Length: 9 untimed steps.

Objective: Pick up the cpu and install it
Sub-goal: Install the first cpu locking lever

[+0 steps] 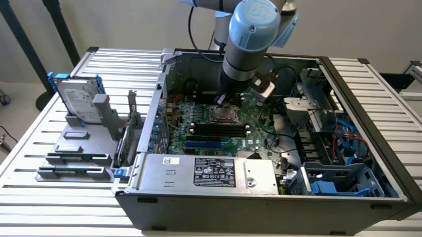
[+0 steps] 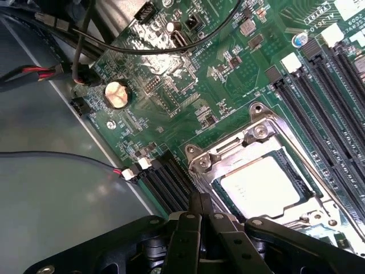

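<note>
The cpu [image 2: 262,185] is a flat square chip with a pale silver top. It lies flat inside the open metal socket frame [image 2: 228,151] on the green motherboard [image 2: 171,74]. My gripper [image 2: 201,208] hangs just above the socket's edge, its two black fingers pressed together with nothing between them. In the exterior view the arm reaches down into the open computer case [image 1: 264,202], with the gripper [image 1: 221,102] right over the socket and the cpu [image 1: 224,116].
Black memory slots [image 1: 218,131] run beside the socket. A power supply [image 1: 211,173] sits at the case front and cables [image 1: 343,133] crowd the exterior view's right. Outside the case stand a hard drive in a blue frame [image 1: 76,101] and memory sticks [image 1: 72,171].
</note>
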Each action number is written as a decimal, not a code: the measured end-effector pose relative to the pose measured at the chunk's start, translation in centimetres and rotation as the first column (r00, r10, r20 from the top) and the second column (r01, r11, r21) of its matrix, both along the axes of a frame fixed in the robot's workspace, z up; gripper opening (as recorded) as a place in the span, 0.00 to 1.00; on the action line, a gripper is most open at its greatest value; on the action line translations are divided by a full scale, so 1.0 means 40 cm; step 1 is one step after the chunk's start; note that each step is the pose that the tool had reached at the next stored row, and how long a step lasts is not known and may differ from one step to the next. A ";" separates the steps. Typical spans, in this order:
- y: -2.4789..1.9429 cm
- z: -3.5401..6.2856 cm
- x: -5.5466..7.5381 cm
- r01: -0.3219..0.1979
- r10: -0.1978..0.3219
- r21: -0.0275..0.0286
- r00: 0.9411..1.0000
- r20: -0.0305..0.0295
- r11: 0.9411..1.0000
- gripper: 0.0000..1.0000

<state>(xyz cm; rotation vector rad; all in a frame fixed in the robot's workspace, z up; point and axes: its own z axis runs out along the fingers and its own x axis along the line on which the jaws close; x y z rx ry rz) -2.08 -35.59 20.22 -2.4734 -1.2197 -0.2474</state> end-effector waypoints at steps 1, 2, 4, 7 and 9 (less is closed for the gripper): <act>-0.004 0.002 0.000 0.000 0.000 0.000 1.000 0.000 1.000 0.11; -0.008 0.005 -0.001 0.000 0.000 0.000 1.000 -0.001 1.000 0.11; -0.017 0.008 -0.002 0.000 0.000 0.001 1.000 -0.002 1.000 0.11; -0.031 0.014 -0.004 0.000 0.000 0.001 1.000 -0.003 1.000 0.11; -0.041 0.017 -0.005 0.000 0.000 0.001 1.000 -0.004 1.000 0.11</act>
